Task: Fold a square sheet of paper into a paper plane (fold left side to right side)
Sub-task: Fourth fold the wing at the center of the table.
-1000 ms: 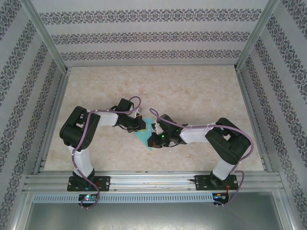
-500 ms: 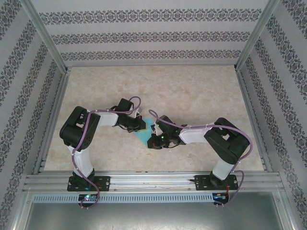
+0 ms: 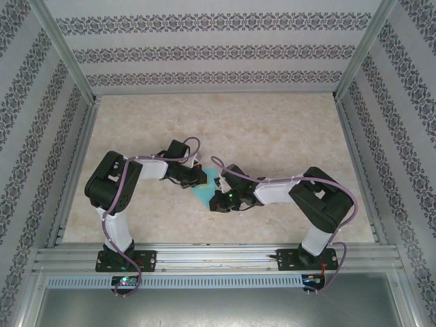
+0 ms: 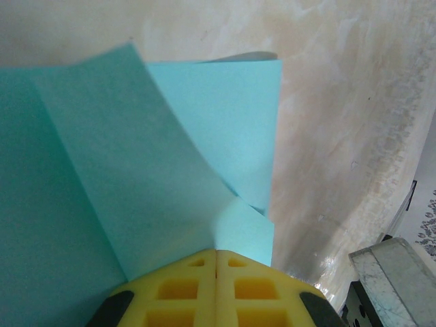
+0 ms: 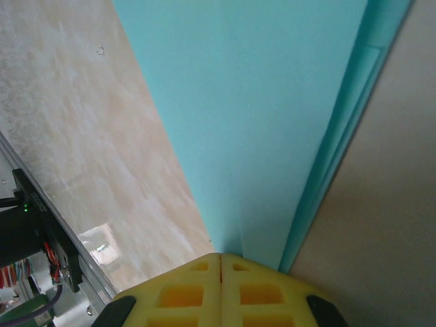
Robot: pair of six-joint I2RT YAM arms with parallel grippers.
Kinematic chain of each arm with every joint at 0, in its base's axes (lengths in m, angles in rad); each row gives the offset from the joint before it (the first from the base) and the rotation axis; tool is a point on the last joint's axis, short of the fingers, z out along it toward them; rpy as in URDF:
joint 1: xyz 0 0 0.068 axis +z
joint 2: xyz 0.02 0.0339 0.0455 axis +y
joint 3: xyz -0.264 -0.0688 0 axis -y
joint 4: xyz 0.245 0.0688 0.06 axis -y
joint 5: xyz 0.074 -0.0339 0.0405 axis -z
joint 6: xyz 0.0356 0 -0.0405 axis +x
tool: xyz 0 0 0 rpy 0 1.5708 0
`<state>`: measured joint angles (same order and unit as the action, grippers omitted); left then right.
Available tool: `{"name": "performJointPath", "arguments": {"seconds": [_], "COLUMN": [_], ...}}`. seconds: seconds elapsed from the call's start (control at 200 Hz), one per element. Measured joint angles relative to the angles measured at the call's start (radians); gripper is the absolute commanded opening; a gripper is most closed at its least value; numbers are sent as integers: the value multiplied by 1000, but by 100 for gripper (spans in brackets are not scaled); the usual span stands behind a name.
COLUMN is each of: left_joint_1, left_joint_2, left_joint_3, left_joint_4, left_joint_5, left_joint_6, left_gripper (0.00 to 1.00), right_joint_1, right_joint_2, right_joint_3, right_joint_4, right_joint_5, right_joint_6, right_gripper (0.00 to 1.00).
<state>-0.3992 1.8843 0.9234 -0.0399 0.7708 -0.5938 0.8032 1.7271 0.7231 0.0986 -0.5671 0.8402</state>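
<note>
The square sheet of paper (image 3: 207, 191) is a turquoise creased shape lying between the two arms. In the left wrist view one flap of the paper (image 4: 102, 170) curls up over a flat layer. My left gripper (image 3: 198, 182) is shut, and its yellow fingertips (image 4: 197, 272) rest against the flap's edge (image 4: 216, 253). My right gripper (image 3: 218, 202) is also shut. It touches the narrow end of the paper (image 5: 259, 122), whose stacked edges run along the right. The right gripper most likely pinches the paper; I cannot tell whether the left one does.
The beige marbled tabletop (image 3: 272, 129) is boxed in by patterned walls (image 3: 218, 51) and aluminium posts. A metal rail (image 3: 218, 259) carries both arm bases at the near edge. In the left wrist view a metal frame corner (image 4: 392, 272) sits at the lower right.
The right gripper has slid a little to the left along the paper and now covers more of its near tip. The left gripper has stayed put.
</note>
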Motion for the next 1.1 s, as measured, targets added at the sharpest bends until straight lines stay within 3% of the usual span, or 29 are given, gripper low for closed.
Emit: {"name": "performJointPath", "arguments": {"seconds": [0.854,1.099], "left_joint_1": [1,1], "left_joint_2": [2,2], "left_joint_3": [0,0], "left_joint_4": [-1,-1], "left_joint_5": [4,4], "left_joint_6": [0,0], "left_gripper": [0,0], "right_joint_1": [38,51], "right_joint_2": [-56,-158], "right_joint_3": [-111,-153], "right_joint_4": [112,-14], "right_joint_5": [21,-10], "right_joint_6": [58,70], "right_gripper": [0,0]}}
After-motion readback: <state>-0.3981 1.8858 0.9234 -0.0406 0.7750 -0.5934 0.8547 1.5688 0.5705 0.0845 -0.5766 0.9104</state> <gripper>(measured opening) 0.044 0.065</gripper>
